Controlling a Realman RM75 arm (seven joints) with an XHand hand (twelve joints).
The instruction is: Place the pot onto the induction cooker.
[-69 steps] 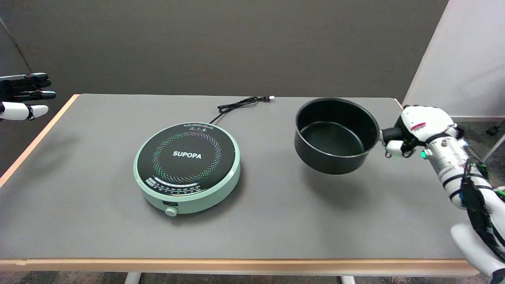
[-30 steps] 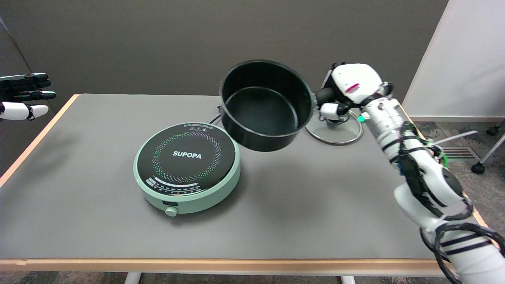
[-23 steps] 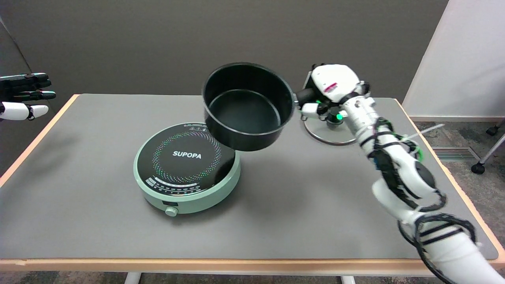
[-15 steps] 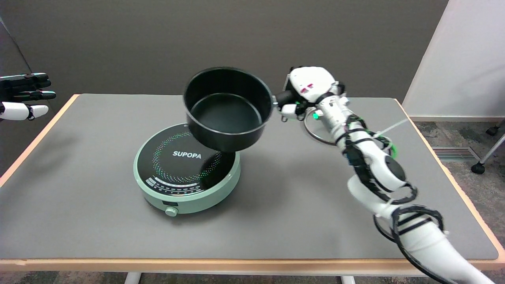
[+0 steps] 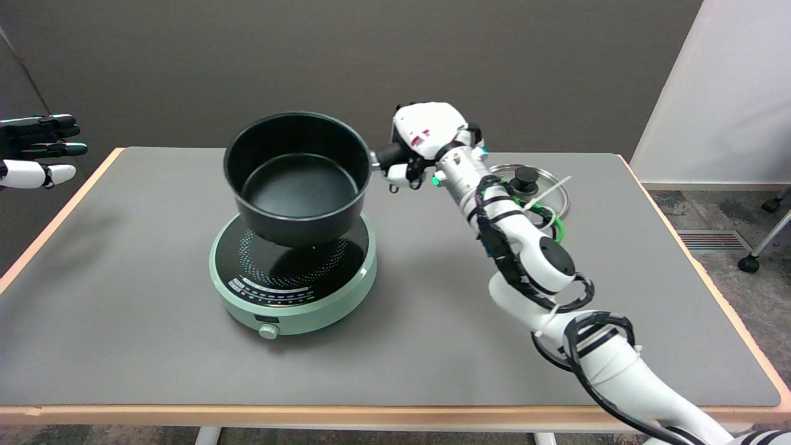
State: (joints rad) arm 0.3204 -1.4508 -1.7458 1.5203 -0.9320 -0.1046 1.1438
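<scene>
Right hand (image 5: 420, 143) wrapped around the short handle of the black pot (image 5: 296, 178), which hangs in the air over the induction cooker (image 5: 293, 273), tipped slightly toward us. Risk: grip far off-centre, pot could sag or land tilted, scraping the glass top.

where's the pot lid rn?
Head view: the round glass lid with black knob lies flat on the grey table, far right, behind the right arm, apart from the green induction cooker.
</scene>
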